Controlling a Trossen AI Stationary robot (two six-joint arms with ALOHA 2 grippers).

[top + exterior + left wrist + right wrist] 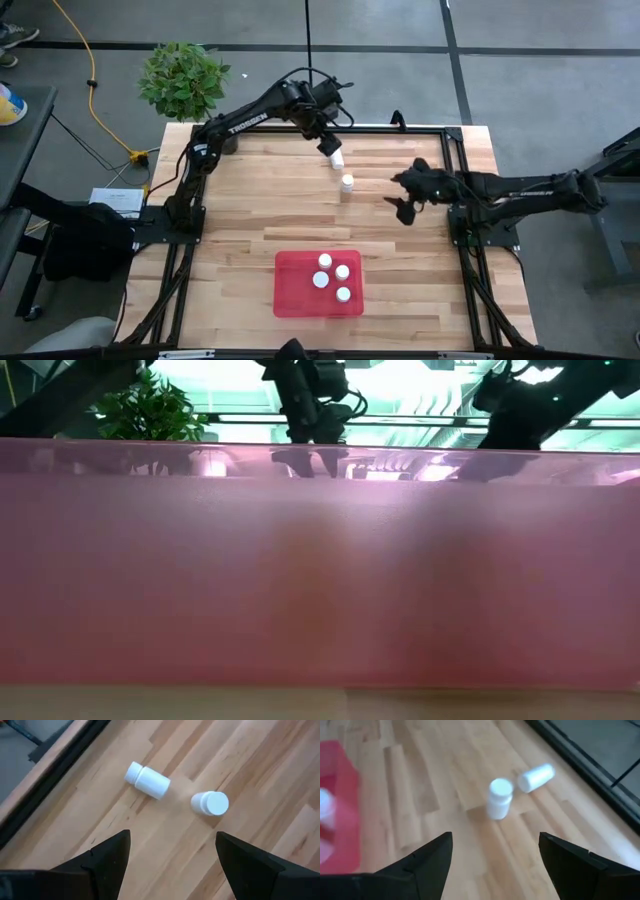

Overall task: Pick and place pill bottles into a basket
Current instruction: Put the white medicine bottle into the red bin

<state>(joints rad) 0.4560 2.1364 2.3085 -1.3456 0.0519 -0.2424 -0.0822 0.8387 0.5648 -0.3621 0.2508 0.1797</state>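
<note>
At the wooden worktop's (250,200) twelve o'clock, the left tool (331,146) hovers wide over a toppled white pill bottle (337,158); the next move is likely descending. The right tool (404,194) moves, partly open.

table (240,200): pale wood planks, smooth | pill bottles (347,183): white plastic | basket (290,295): red plastic

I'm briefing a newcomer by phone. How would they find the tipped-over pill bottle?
Start at the far edge of the wooden table, under the left gripper. Two white bottles sit there outside the red tray; the tipped-over bottle lies on its side, while its neighbour stands upright.
</note>
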